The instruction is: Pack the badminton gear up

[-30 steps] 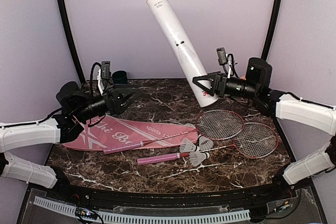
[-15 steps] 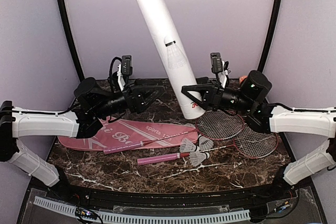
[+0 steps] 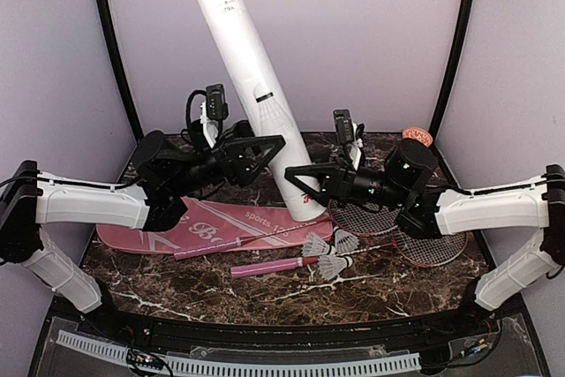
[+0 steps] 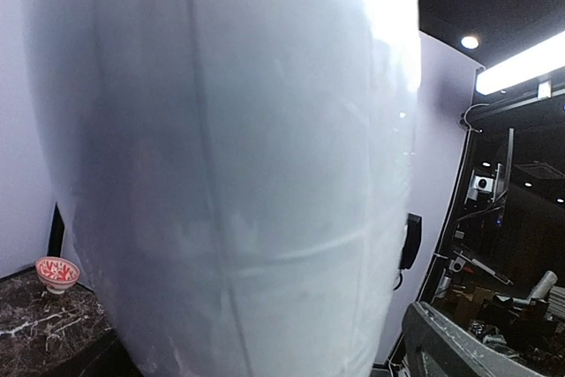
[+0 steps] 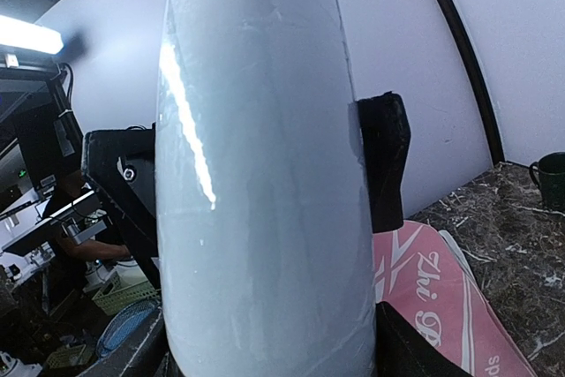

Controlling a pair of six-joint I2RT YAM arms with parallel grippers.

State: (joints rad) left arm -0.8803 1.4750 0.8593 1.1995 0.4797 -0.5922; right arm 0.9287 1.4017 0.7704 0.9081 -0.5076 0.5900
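The long white cardboard tube [image 3: 256,103] stood tilted over the middle of the dark marbled table [image 3: 177,284], its upper end leaning back and to the left and its lower end down by the tip of the pink racket-shaped bag with white lettering [image 3: 212,222]. Whether that lower end touched anything could not be told. The right gripper [image 3: 298,187] was clenched on the tube near its lower end. The left gripper [image 3: 267,158] was spread wide, its two fingers [image 5: 384,161] straddling the tube a little higher up; whether the pads touched the wall was not clear. Both wrist cameras were filled by the tube's white side [image 4: 247,174], and neither showed what was inside it.

The bag lay flat on the left half of the table. Both red-framed rackets with pink handles were outside it. The first racket [image 3: 369,209] had its handle and shaft lying across the bag. The second racket [image 3: 430,236] lay just in front, its head overlapping the first's. The three white feather shuttlecocks [image 3: 333,267] sat in a cluster on the table, touching the racket shafts, outside the tube.

A small orange patterned bowl [image 3: 417,136] stood at the back right. A dark green mug [image 5: 549,181] stood at the back left. The inside of neither was visible.
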